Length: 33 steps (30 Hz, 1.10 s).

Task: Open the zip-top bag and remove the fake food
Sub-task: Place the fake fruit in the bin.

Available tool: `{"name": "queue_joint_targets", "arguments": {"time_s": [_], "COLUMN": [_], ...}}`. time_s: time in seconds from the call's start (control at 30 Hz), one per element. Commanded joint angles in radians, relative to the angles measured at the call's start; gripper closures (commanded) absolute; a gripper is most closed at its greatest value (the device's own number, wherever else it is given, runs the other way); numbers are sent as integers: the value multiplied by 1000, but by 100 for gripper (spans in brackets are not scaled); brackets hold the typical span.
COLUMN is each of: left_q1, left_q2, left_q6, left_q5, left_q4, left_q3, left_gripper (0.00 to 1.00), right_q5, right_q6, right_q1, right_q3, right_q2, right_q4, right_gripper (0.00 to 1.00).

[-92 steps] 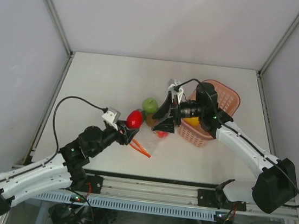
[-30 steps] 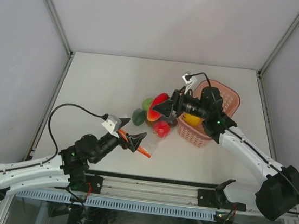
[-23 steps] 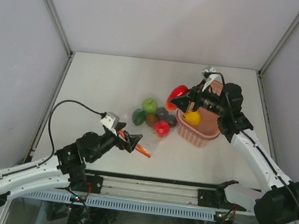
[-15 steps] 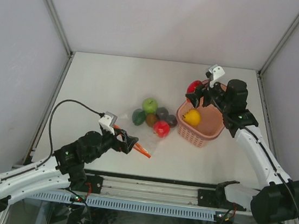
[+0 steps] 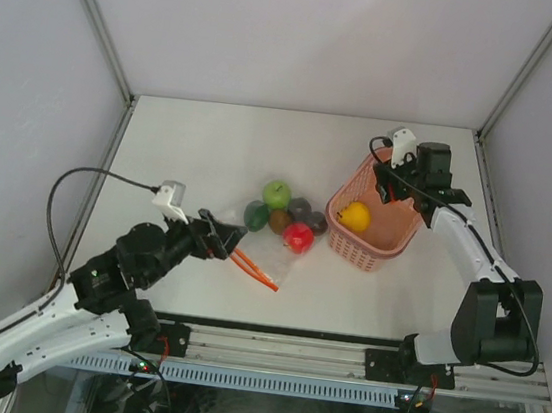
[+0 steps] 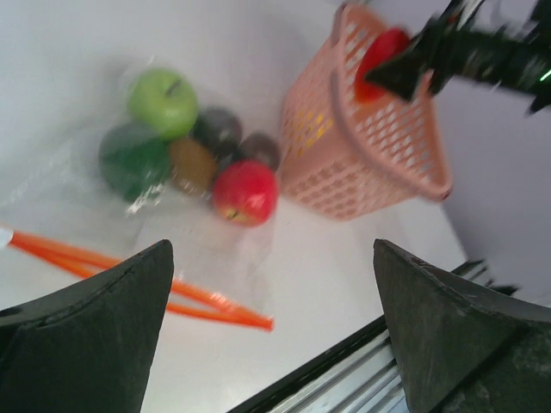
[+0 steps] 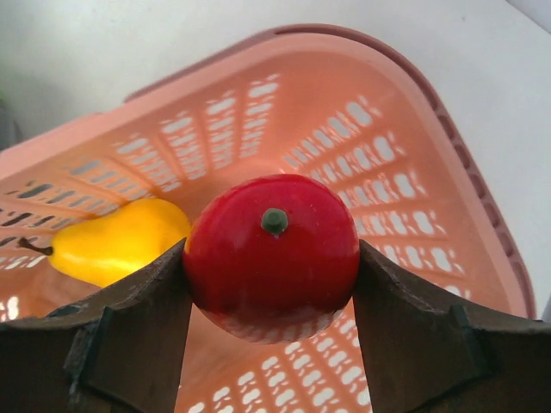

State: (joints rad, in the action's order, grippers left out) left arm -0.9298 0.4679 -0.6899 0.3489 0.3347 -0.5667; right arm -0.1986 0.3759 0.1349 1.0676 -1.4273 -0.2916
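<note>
- right gripper: clamped on a red fruit, over the pink basket, far right.
- yellow fruit: inside the basket.
- left gripper: fingers spread, empty, above the bag's near-left end.
- zip-top bag: flat on the table, centre; fake food clustered at its far end.

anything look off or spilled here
Nothing stands out. The zip-top bag lies flat on the table with six pieces of fake food clustered at its far end; the pink basket sits beside them with a yellow piece inside, and the right gripper holds a red piece over it.
</note>
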Motion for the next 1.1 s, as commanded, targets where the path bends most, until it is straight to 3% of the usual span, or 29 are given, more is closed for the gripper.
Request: {"name": "queue_joint_targets", "arguments": {"time_s": [0.0, 0.23, 0.4, 0.53, 0.77, 0.8, 1.07], "left_q1": [19, 19, 19, 19, 19, 19, 19], "left_q2": [131, 357, 417, 434, 450, 452, 451], "left_q6": [-80, -243, -293, -302, -301, -300, -301], "left_q5": [37, 98, 130, 143, 113, 113, 80], "left_q4": [27, 216, 302, 328, 333, 328, 315], "left_q3": [-258, -661, -839, -895, -932, -932, -931], "left_gripper": [0, 0, 0, 0, 0, 0, 0], "right_q5": [-7, -4, 7, 9, 8, 6, -33], "right_q6": [8, -20, -23, -21, -24, -29, -30], "right_q1": [-34, -34, -37, -42, -47, -49, -57], "right_q3": [54, 78, 81, 83, 93, 94, 96], "right_q2": [-9, -84, -114, -134, -149, -149, -123], "right_q4": [6, -14, -17, -20, -33, -32, -44], "right_gripper": [59, 52, 42, 27, 20, 15, 10]}}
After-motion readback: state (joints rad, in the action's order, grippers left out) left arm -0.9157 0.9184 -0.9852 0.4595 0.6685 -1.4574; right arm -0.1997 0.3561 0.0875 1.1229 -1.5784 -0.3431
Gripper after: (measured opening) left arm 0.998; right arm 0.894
